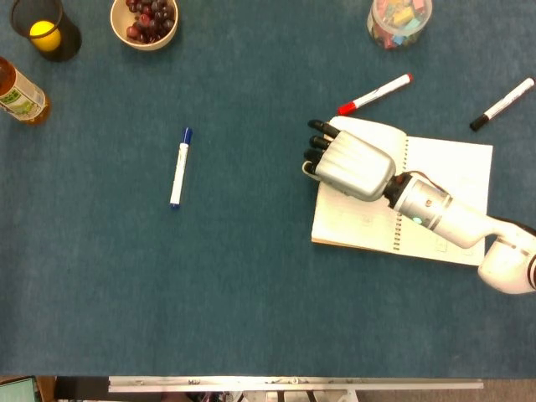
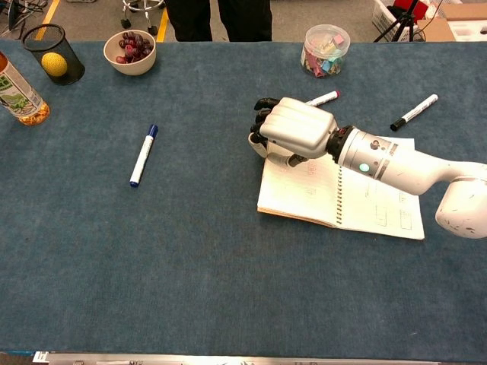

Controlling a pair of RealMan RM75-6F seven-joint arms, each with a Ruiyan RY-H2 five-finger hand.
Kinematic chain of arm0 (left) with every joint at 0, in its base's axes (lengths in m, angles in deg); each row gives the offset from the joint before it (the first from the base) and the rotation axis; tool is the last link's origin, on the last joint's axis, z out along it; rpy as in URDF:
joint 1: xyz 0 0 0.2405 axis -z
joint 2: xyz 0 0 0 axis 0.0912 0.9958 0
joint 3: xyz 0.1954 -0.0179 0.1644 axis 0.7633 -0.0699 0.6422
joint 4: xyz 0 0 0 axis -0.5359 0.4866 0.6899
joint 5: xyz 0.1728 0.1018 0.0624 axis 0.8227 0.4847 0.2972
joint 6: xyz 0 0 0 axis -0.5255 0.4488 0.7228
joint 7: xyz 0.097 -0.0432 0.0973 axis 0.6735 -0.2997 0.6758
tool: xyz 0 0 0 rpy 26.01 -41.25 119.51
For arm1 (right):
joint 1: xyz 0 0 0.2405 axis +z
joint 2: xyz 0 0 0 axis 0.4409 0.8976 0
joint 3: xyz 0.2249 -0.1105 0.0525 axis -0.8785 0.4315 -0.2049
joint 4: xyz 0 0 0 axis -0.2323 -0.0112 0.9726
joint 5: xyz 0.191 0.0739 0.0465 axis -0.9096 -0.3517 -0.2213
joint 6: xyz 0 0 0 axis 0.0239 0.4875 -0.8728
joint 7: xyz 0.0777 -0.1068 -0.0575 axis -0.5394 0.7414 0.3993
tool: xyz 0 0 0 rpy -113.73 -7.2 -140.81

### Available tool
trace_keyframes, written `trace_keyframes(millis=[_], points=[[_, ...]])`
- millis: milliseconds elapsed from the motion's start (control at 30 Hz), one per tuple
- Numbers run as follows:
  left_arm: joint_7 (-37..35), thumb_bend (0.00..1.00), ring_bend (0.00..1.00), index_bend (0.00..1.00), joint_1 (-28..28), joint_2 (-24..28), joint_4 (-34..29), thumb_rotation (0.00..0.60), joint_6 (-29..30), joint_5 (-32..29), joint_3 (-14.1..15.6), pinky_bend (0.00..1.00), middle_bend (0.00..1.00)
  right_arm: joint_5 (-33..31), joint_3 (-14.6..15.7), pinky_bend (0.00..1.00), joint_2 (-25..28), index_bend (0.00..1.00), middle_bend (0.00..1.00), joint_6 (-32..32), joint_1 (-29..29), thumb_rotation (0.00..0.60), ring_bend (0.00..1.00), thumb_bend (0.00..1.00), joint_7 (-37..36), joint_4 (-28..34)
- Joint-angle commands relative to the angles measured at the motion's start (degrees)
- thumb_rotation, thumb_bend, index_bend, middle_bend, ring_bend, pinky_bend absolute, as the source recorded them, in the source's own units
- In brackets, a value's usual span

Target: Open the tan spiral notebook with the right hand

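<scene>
The tan spiral notebook [image 1: 444, 172] [image 2: 378, 207] lies open at the table's right, white written pages up and the spiral running down its middle. A thin tan edge shows under the left page. My right hand [image 1: 352, 163] [image 2: 297, 129] is over the upper left part of the left page. Its dark fingers curl over the page's left edge and its thumb sits at that edge, still holding the turned cover. The forearm crosses the spiral toward the right. My left hand is in neither view.
A red marker [image 1: 374, 94] [image 2: 323, 98] lies just beyond the notebook, and a black marker [image 1: 501, 104] [image 2: 414, 112] is farther right. A jar of clips [image 1: 399, 18] stands at the back. A blue marker [image 1: 179, 167], a grape bowl [image 1: 144, 21], a bottle [image 1: 18, 92] and a mesh cup [image 1: 43, 29] are on the left.
</scene>
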Motion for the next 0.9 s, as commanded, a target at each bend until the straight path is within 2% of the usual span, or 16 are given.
trace_keyframes(millis=[33,67,167,267,367,533,700,900], points=[[-0.07,0.48,0.03,0.14,-0.02,-0.01,0.1,0.6,-0.03,-0.02,0.01,0.06,0.08,-0.69,0.0,0.15,-0.53,0.42,0.32,-0.52,-0.19,0.6,0.2,0.37,1.73,0.16],[-0.13,0.48,0.03,0.14,-0.04,0.0,0.12,0.6,0.06,0.01,-0.02,0.06,0.08,-1.23,-0.31,0.13,-0.41,0.32,0.27,-0.43,-0.43,0.6,0.15,0.3,2.33,0.84],[-0.01,0.48,0.03,0.14,-0.12,0.11,-0.02,0.6,0.37,-0.05,-0.16,0.06,0.08,-2.74,-1.43,0.07,0.66,0.08,0.13,0.44,-1.22,0.6,0.06,0.16,4.0,3.38],[0.22,0.48,0.03,0.14,-0.08,0.05,-0.04,0.6,0.29,-0.14,-0.22,0.06,0.08,-4.33,-2.8,0.04,2.62,0.0,0.04,1.73,-2.12,0.6,0.01,0.11,5.64,7.09],[0.41,0.48,0.03,0.14,0.12,-0.1,-0.04,0.6,-0.03,-0.05,-0.2,0.06,0.08,-5.75,-3.77,0.03,5.26,0.0,0.0,2.38,-2.96,0.6,0.0,0.1,7.33,11.35],[0.19,0.48,0.03,0.14,0.13,-0.05,0.31,0.6,0.24,-0.34,-0.57,0.06,0.08,-8.44,-4.47,0.03,11.5,0.0,0.01,3.68,-5.82,0.6,0.0,0.11,11.28,19.06],[0.52,0.48,0.03,0.14,0.6,0.06,0.83,0.6,-0.03,-0.91,-1.22,0.06,0.08,-14.99,-5.03,0.04,21.31,0.02,0.11,3.92,-11.09,0.6,0.02,0.18,16.59,30.57],[1.45,0.48,0.03,0.14,1.88,-0.94,1.65,0.6,-0.9,-0.82,-2.02,0.06,0.08,-20.89,-4.51,0.12,31.67,0.21,0.26,7.74,-18.01,0.6,0.12,0.26,21.88,42.0]])
